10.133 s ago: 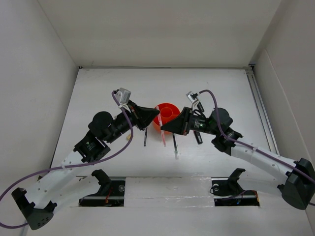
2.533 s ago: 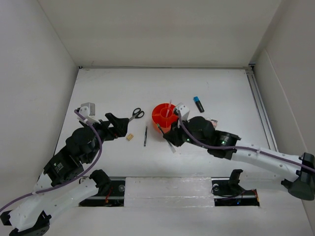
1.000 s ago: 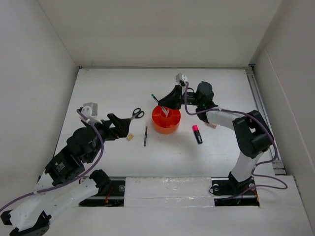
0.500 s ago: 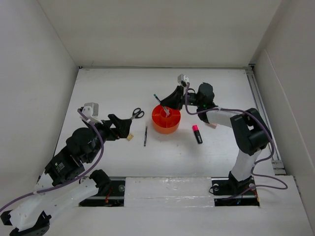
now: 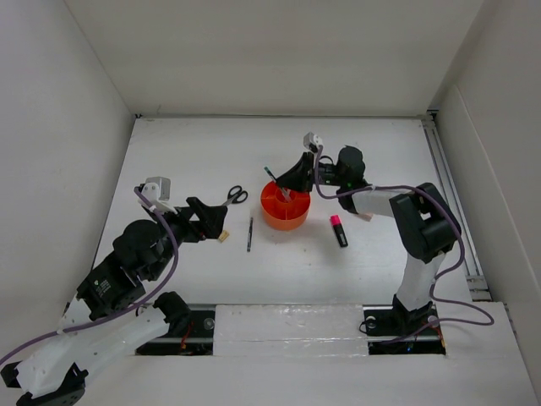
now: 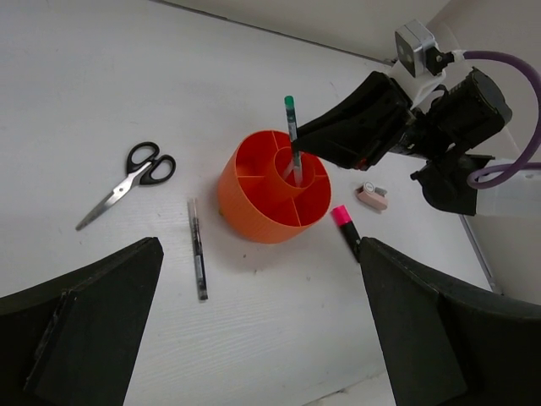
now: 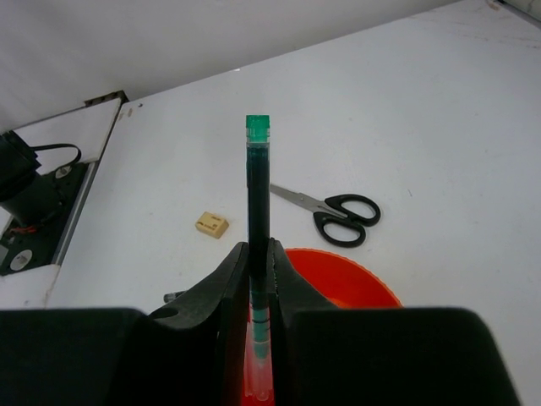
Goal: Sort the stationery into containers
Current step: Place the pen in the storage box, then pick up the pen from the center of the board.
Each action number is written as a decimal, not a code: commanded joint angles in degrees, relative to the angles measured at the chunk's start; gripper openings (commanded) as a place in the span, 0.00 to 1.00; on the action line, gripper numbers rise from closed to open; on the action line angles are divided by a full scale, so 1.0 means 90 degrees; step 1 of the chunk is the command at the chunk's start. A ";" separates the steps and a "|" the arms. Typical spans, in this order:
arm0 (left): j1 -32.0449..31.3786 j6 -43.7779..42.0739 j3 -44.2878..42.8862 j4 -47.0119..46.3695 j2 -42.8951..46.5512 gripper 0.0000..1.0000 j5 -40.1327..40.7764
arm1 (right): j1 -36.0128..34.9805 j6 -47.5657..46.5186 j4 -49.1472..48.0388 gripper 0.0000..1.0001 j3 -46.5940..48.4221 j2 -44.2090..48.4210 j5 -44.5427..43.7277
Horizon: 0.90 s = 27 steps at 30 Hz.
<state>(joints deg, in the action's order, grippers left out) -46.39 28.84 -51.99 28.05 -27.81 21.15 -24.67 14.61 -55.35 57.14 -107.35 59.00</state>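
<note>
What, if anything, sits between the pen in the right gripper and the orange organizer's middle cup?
Nothing visible does. The right gripper holds the pen upright, its lower end inside the middle cup of the organizer. The scissors and the other pen lie on the table beside it.

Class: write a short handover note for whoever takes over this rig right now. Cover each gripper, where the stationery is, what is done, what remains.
Left gripper: open, empty, near the eraser.
Right gripper: shut on the green-capped pen, upright, lower end in the central cup of the orange organizer.
On the table: scissors, dark pen, pink-capped highlighter, sharpener.
Done: pen nearly delivered, not yet released.
To do: release it, then sort the five loose items.
</note>
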 commanded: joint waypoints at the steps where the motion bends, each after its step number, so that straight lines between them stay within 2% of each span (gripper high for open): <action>1: 0.0028 -0.0099 0.0034 -0.0295 0.0053 1.00 -0.0045 | 0.0026 -0.0041 -0.0520 0.20 -0.0041 0.0102 0.0192; 4: 0.0028 -0.0099 0.0034 -0.0353 0.0112 1.00 -0.0045 | 0.0026 -0.0041 -0.0587 0.23 -0.0157 0.0102 0.0192; 9: 0.0028 -0.0099 0.0093 -0.0353 0.0170 1.00 -0.0104 | -0.0033 0.0027 -0.0744 0.45 -0.0440 0.0345 0.0251; 13: 0.0028 -0.0158 0.0093 -0.0353 0.0170 1.00 -0.0104 | -0.0198 0.0027 -0.0803 0.50 -0.0607 0.0929 0.0182; 17: 0.0028 -0.0158 0.0093 -0.0353 0.0170 1.00 -0.0104 | -0.0530 -0.0342 -0.0171 0.57 -0.0676 0.1690 -0.0265; 18: 0.0028 -0.0158 0.0093 -0.0353 0.0170 1.00 -0.0026 | -0.0637 -0.0538 0.0576 0.57 -0.0676 0.1867 -0.0779; 20: 0.0028 -0.0022 0.0093 -0.0295 0.0170 1.00 0.0111 | -0.1124 -0.1054 0.1381 0.60 -0.0540 0.2442 -0.1600; 21: 0.0028 0.0037 0.0035 -0.0208 0.0170 1.00 0.0218 | -0.1349 -0.1221 0.2274 0.61 -0.0471 0.2610 -0.2136; 22: 0.0028 0.0105 0.0034 -0.0149 0.0170 1.00 0.0509 | -0.1854 -0.1223 0.2631 0.65 -0.0393 0.2756 -0.3399; 23: 0.0028 0.0203 0.0034 -0.0061 0.0170 1.00 0.0705 | -0.2139 -0.1223 0.3021 0.65 -0.0189 0.2855 -0.4233; 24: 0.0028 0.0513 -0.0034 0.0181 0.0112 1.00 0.0949 | -0.2413 -0.0740 0.3431 0.65 -0.0042 0.2856 -0.5150; 25: 0.0028 0.0729 -0.0112 0.0358 0.0044 1.00 0.1531 | -0.2648 -0.0348 0.4315 0.65 0.0133 0.2856 -0.6842; 27: 0.0028 0.1246 -0.0316 0.0787 -0.0150 1.00 0.2140 | -0.3205 0.0849 0.5296 0.65 0.0699 0.2487 -0.8006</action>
<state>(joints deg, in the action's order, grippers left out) -46.39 33.21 -51.86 30.50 -27.14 29.67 -49.47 11.66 -26.85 58.15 -82.21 16.51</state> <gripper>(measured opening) 0.997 0.646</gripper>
